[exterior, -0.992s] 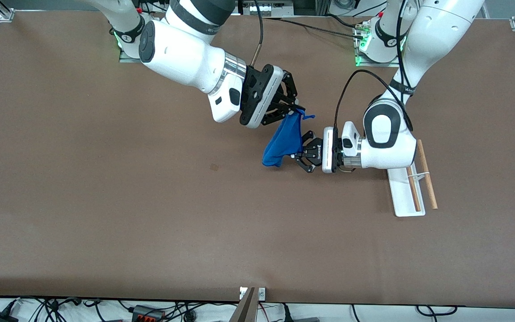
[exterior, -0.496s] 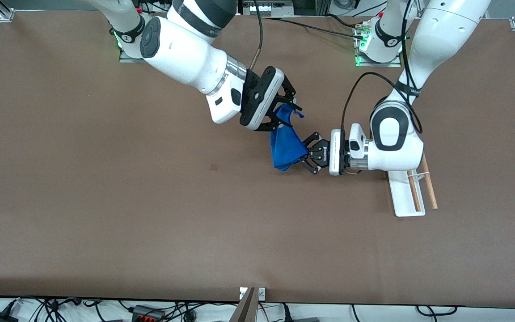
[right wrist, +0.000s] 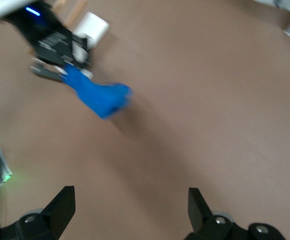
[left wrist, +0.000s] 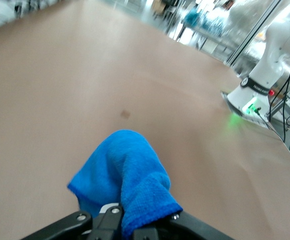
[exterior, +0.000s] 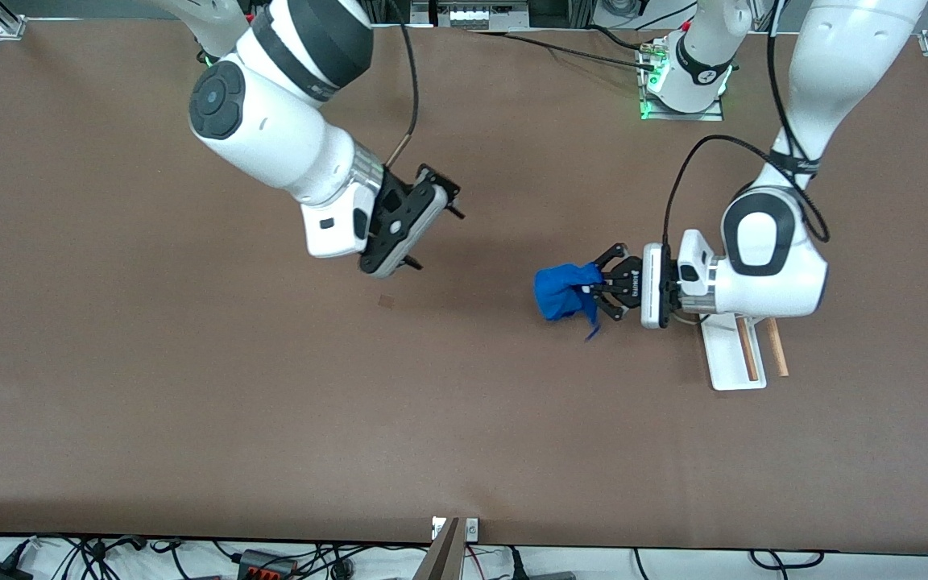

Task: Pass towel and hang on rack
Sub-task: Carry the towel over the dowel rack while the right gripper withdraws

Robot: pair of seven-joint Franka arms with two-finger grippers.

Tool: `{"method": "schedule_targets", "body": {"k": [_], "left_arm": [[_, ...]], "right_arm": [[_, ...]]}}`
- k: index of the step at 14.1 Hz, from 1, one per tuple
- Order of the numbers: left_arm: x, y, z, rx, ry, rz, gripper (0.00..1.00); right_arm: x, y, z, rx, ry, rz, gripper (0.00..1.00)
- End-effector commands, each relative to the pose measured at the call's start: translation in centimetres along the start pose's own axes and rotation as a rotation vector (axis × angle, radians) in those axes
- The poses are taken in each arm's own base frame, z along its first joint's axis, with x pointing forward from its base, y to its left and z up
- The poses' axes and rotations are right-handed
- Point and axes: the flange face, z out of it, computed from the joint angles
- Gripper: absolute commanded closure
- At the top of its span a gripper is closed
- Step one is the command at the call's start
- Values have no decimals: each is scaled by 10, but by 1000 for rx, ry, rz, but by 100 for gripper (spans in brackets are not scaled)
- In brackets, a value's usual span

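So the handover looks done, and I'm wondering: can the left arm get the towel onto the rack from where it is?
Probably yes: the left claw grips the towel right beside the rack, with nothing between them.

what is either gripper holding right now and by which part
The left gripper is shut on the towel, pinching one bunched end while the rest hangs free above the table. The right gripper is open and holds nothing.
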Motion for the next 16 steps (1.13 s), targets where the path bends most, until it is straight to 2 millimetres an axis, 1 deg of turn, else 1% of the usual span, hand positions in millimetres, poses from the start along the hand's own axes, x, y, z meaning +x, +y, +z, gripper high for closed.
{"method": "schedule_targets", "body": {"k": [1,2,4,5,6,7,8,9,10,11,12,14,15,16], "left_arm": [[2,14,-36,4,-75,-85,100],[-5,13,-50,3,-104,-121,100],[-13,13,-86,25,-206,-169,100],[-19,14,-95,11,-219,-200,100],[-24,15,-102,17,-232,-218,100],[-27,14,-114,47,-278,-244,100],[-20,18,-131,104,-362,-282,100],[-11,25,-148,165,-460,-315,100],[-2,29,-158,201,-539,-327,100],[5,31,-168,212,-589,-323,100],[11,32,-175,217,-620,-312,100],[20,32,-185,284,-757,-273,100],[29,35,-183,309,-817,-263,100],[34,39,-182,306,-867,-258,100]], "right_arm": [[-14,40,-9,-120,-84,148,0],[-22,60,-11,-156,-120,200,0],[-37,101,-15,-207,-176,310,0],[-45,123,-20,-239,-199,361,0],[-52,139,-25,-293,-220,376,0],[-56,152,-28,-349,-234,381,0],[-63,171,-28,-378,-246,457,0],[-72,192,-37,-393,-244,550,0],[-77,203,-40,-400,-245,593,0],[-79,208,-48,-408,-239,604,0],[-83,218,-59,-419,-226,624,0],[-102,254,-95,-429,-188,687,0],[-117,277,-118,-427,-163,733,0],[-128,290,-139,-427,-139,763,0]]}}
